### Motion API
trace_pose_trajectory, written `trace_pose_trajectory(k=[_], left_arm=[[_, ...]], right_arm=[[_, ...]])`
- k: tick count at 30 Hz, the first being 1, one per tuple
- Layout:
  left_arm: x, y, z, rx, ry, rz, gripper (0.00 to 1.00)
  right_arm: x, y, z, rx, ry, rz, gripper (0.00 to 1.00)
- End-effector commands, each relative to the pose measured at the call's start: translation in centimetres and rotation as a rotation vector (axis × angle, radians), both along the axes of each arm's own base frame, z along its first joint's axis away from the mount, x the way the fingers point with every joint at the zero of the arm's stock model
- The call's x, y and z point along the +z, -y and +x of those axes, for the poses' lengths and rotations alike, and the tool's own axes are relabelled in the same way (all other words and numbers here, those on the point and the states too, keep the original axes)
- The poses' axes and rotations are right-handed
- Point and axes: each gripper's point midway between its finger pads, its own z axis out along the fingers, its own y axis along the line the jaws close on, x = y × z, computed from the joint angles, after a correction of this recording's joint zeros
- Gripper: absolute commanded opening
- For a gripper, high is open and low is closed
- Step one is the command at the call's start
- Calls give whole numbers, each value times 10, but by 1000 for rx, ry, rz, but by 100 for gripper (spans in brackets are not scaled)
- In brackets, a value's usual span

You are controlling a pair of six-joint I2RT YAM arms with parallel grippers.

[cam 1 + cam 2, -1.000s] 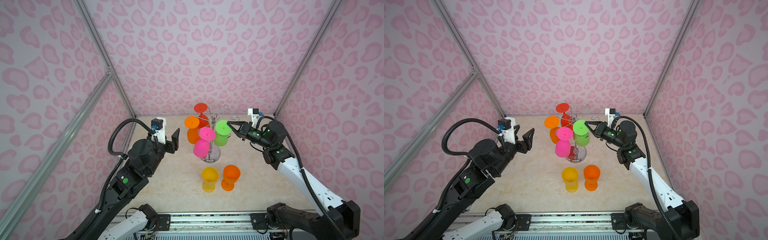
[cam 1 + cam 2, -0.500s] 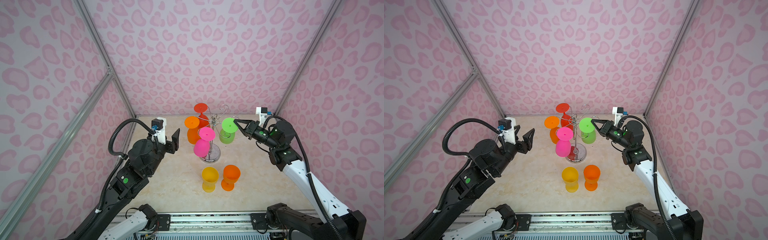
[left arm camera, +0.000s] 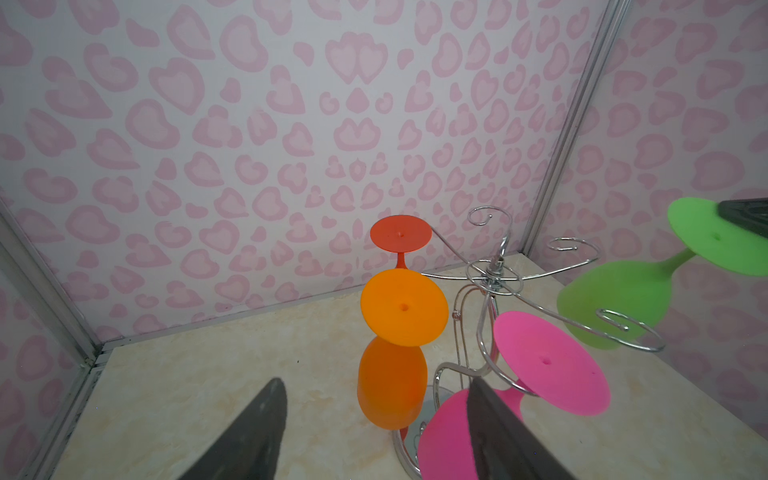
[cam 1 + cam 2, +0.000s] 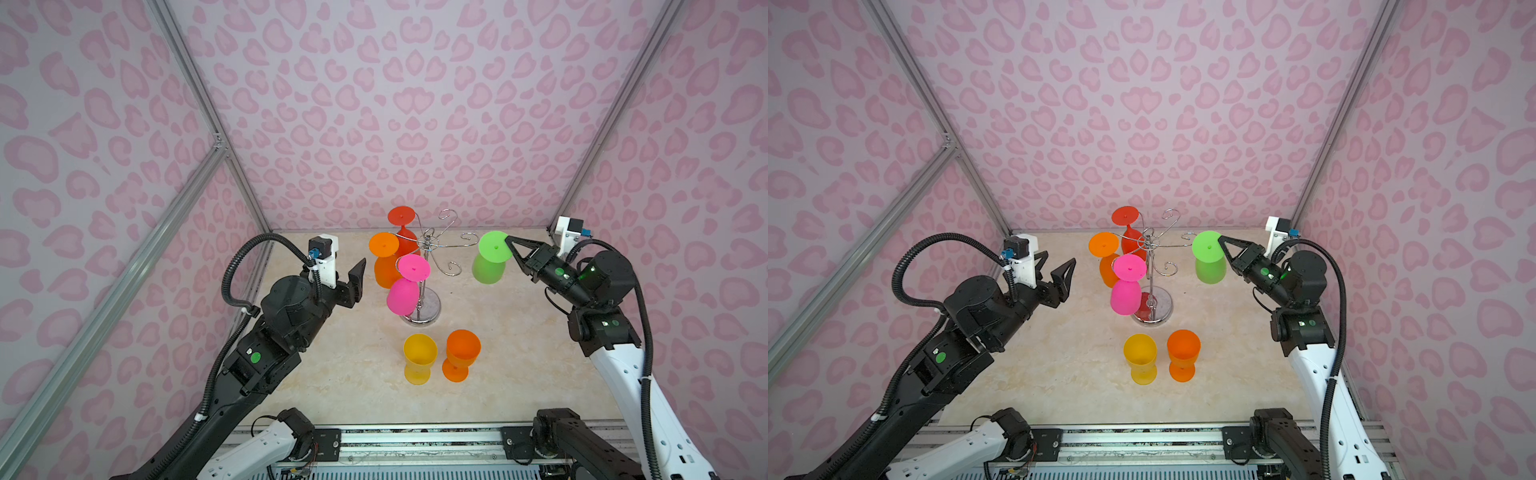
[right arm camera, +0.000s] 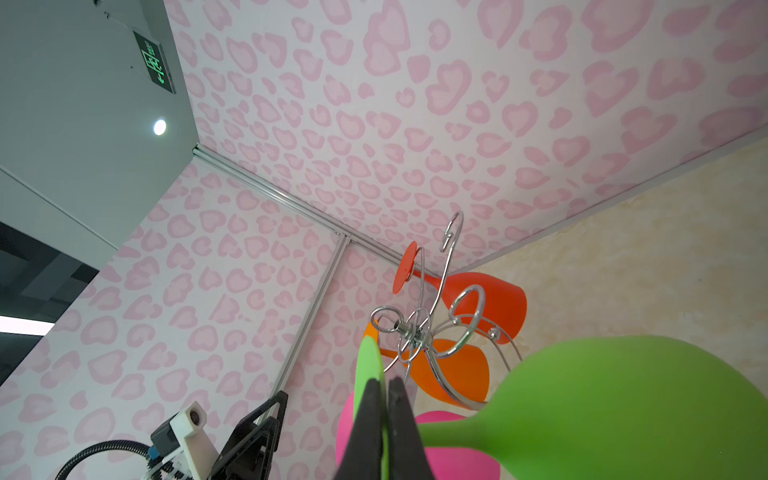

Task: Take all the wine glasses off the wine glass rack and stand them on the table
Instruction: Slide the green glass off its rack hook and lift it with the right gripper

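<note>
Clear of the wine glass rack [image 4: 422, 286], green wine glass [image 4: 489, 262] bowl-down just right of its hooks, right gripper [image 4: 509, 242] clamped on the glass's foot disc, left gripper [image 4: 1060, 258] jaws apart, left of the rack.

rack [image 4: 430, 311] central, glasses [image 4: 419, 358] in front, flanks free

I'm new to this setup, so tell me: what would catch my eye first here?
The right hand pinches the foot of an upside-down green glass, held just right of the chrome rack. A pink glass, a red glass and an orange glass hang from the rack; a yellow glass and an upright orange glass stand in front of it.
</note>
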Motion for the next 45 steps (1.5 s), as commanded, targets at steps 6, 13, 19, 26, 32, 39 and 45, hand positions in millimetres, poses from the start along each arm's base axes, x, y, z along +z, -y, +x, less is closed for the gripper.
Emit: trace_pose_trajectory(k=[6,13,19,26,32,39,45], left_arm=[[25,44,-10,-259,44,-166,70],[40,72,-21,-526,55,-312,71],[43,87,-24,-697,51,-385,73],[50,105,-27,-883,61,-423,75],[55,120,-38,-1064,34,-459,76],[57,127,-33,-1120,23,-493,76],[59,126,-22,-1078,42,-511,76]], right_arm=[[46,34,-24,-137,154,13,0],[103,41,-53,-178,400,83,0],[143,40,-74,-109,561,210,0],[152,29,-80,18,603,336,0],[153,8,-84,166,635,459,0],[153,-15,-88,347,661,613,0],[145,-31,-84,457,629,692,0]])
